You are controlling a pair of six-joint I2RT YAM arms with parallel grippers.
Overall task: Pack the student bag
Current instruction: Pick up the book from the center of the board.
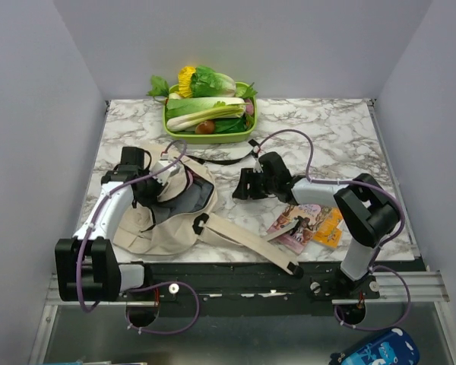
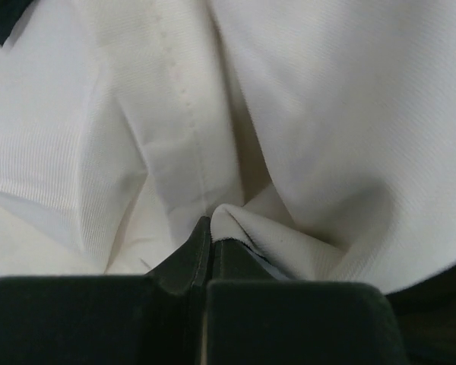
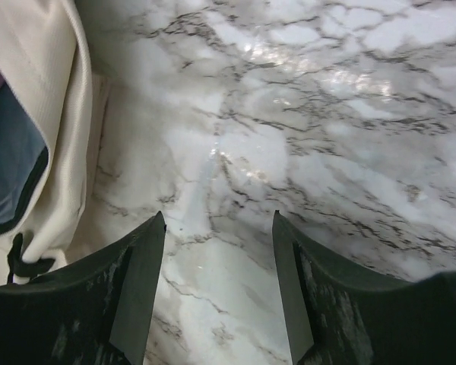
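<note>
The beige student bag (image 1: 171, 217) lies on the left of the marble table, its mouth open and showing a dark blue lining. A long strap (image 1: 251, 243) runs from it toward the front edge. My left gripper (image 1: 148, 190) is shut on a fold of the bag's canvas (image 2: 235, 220) at the mouth's left rim. My right gripper (image 1: 239, 186) is open and empty just above the bare marble right of the bag; the bag's edge (image 3: 53, 152) shows at its left.
A green tray (image 1: 207, 137) of vegetables stands at the back. A picture book (image 1: 296, 224) and an orange packet (image 1: 328, 226) lie at the front right, under the right arm. A black strap (image 1: 220, 158) lies behind the bag.
</note>
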